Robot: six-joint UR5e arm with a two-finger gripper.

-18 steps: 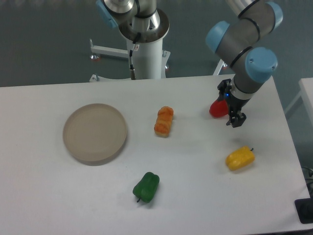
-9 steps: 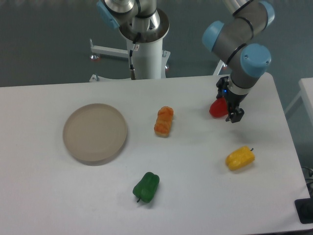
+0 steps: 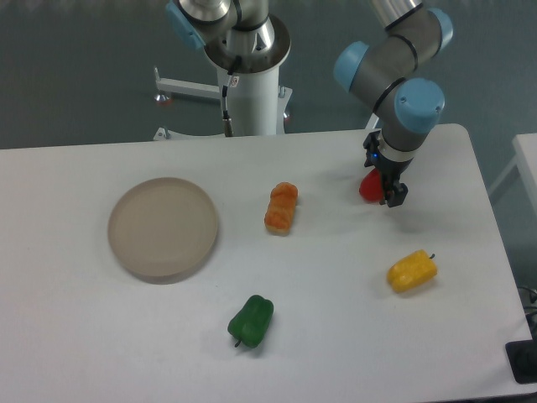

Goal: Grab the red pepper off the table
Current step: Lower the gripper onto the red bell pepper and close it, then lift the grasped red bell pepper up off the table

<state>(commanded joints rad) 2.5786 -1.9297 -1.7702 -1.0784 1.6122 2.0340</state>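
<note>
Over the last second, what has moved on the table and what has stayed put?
The two-finger gripper and its arm slid left and a little up in the picture, now overlapping more of the small glossy red pepper. The pepper has not shifted. The orange-brown bread roll, yellow pepper, green pepper and round beige plate stayed put.

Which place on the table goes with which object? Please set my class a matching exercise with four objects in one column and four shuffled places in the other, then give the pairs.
Objects:
1. red pepper
2. yellow pepper
3. green pepper
4. plate

Places:
A. nearest the front edge, around the middle
B. left part of the table
C. at the gripper, back right
D. right side, in front of the gripper

Pairs: 1-C, 2-D, 3-A, 4-B
</note>
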